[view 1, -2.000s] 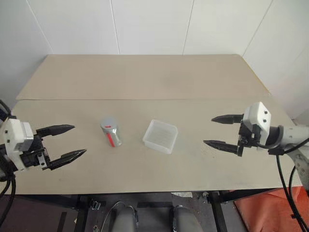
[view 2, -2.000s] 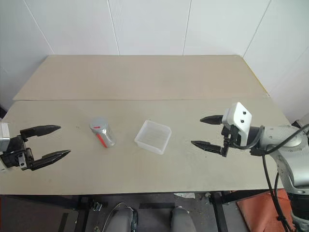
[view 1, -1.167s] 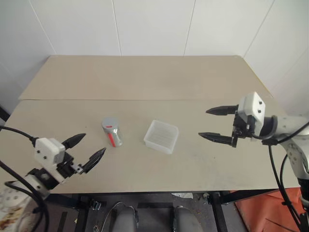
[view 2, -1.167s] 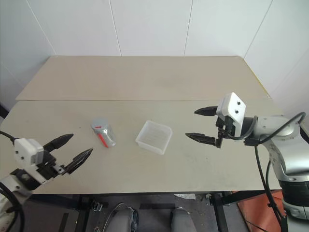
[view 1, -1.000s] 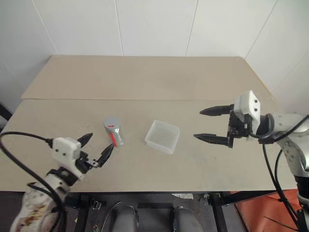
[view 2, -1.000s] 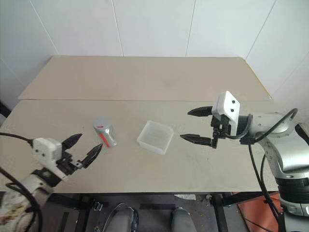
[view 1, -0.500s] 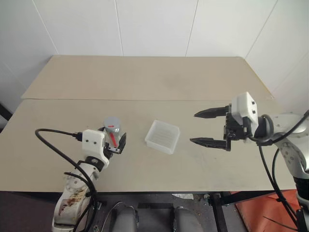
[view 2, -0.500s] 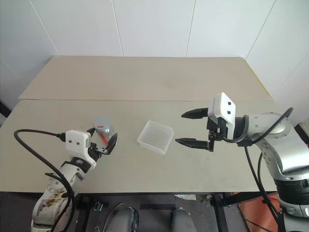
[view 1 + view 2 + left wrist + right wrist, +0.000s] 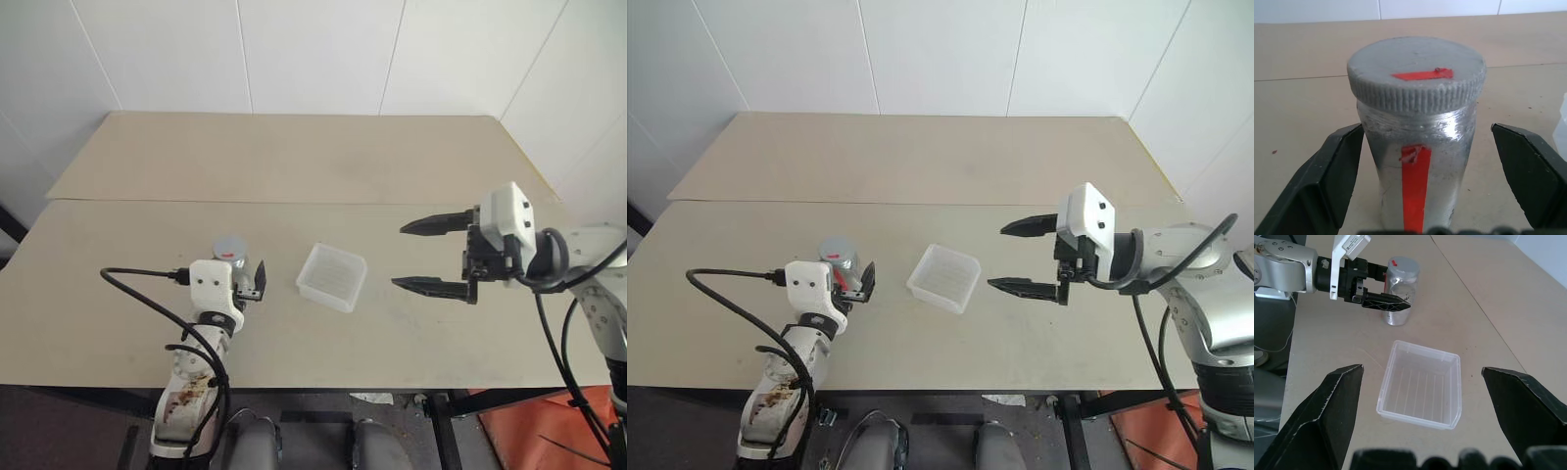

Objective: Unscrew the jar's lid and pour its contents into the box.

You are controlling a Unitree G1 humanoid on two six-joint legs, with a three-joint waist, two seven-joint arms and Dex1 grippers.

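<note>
Left gripper (image 9: 1422, 161) swung in from frame's left edge, jaws now wide open straddling jar (image 9: 1418, 166), lid (image 9: 1417, 73) on. Right gripper (image 9: 431, 255) open, empty, right of box (image 9: 332, 277). Grasp imminent.

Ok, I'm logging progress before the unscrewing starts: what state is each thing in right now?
jar: upright on the table, between the left gripper's fingers, not yet clamped.
lid: still screwed on.
box: upright, empty, beside the jar.
left gripper: open, fingers either side of the jar.
right gripper: open, holding nothing, above the table beside the box.
</note>
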